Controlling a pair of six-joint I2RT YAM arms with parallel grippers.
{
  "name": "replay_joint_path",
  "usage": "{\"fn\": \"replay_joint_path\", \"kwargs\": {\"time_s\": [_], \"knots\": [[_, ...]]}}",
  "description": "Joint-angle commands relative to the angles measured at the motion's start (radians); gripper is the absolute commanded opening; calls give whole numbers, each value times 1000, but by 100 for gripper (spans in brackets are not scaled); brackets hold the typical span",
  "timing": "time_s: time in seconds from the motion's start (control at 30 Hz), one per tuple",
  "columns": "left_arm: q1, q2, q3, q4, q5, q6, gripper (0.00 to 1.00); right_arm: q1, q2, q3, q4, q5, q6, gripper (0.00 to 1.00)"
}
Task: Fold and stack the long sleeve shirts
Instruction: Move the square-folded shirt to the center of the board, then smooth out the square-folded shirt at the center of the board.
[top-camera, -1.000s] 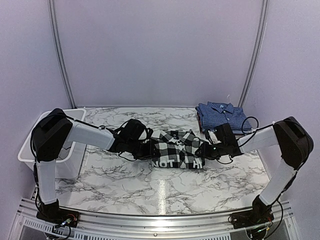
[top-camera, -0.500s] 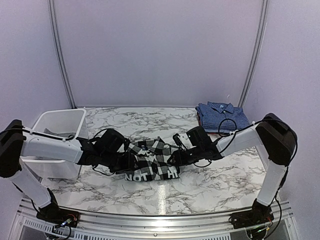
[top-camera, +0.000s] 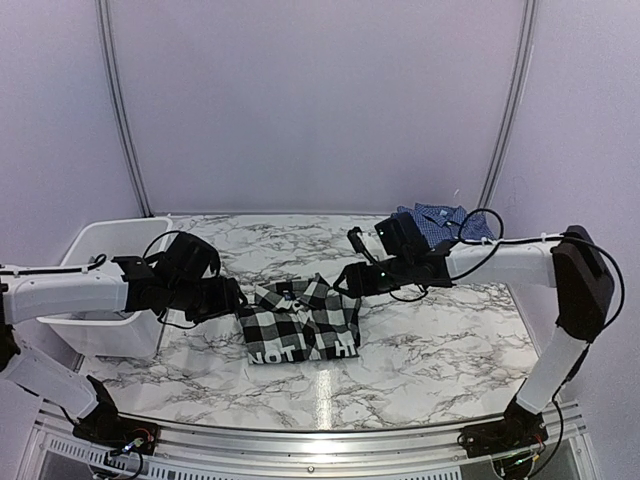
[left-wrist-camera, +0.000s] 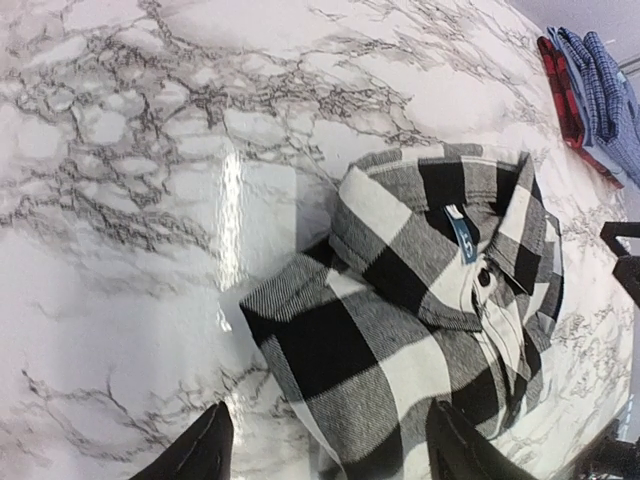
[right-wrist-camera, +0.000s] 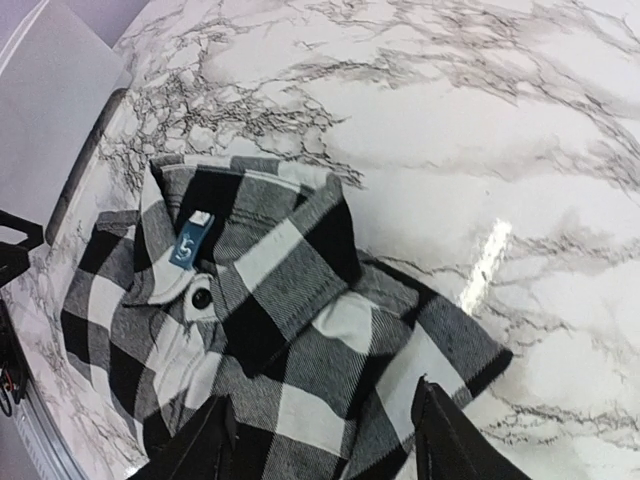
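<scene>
We see black-and-white check shirt lying folded on marble table | collar, blue label, dark button facing up | our right gripper spread wide over its edge

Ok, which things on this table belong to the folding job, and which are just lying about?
Job:
- black-and-white buffalo-check cloth shirt, folded, mid-table
- blue fine-checked collared cloth shirt, far right corner

Lying about:
- white rectangular plastic bin, left edge

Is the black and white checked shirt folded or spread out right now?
Folded: the black-and-white shirt lies as a compact bundle, collar on top, no sleeves spread out.
</scene>
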Motion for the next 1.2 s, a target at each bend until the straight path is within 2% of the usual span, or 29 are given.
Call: {"fn": "replay_joint_path", "kwargs": {"time_s": [0.0, 0.2, 0.53, 0.67, 0.77, 0.87, 0.97, 1.07, 1.17], "knots": [[66, 103, 91, -43, 33, 103, 65, -8, 111, 122, -28, 13, -18, 52], [114, 204, 137, -52, 67, 97, 57, -18, 219, 216, -50, 4, 1, 42], [145, 291, 116, 32, 197, 46, 56, -19, 237, 199, -28, -12, 23, 44], [150, 323, 116, 90, 226, 34, 49, -19, 255, 204, -21, -30, 32, 42], [150, 344, 121, 117, 248, 29, 39, -17, 255, 198, -15, -33, 38, 40], [150, 346, 117, 156, 264, 27, 22, -18, 249, 194, -10, -31, 43, 32], [150, 333, 124, 166, 266, 45, 9, -13, 238, 192, -10, -25, 44, 17], [149, 307, 136, 169, 266, 82, 3, -2, 216, 190, -17, 1, 40, 2], [148, 277, 149, 173, 274, 124, 1, 9, 183, 184, -34, 40, 41, 0]]}}
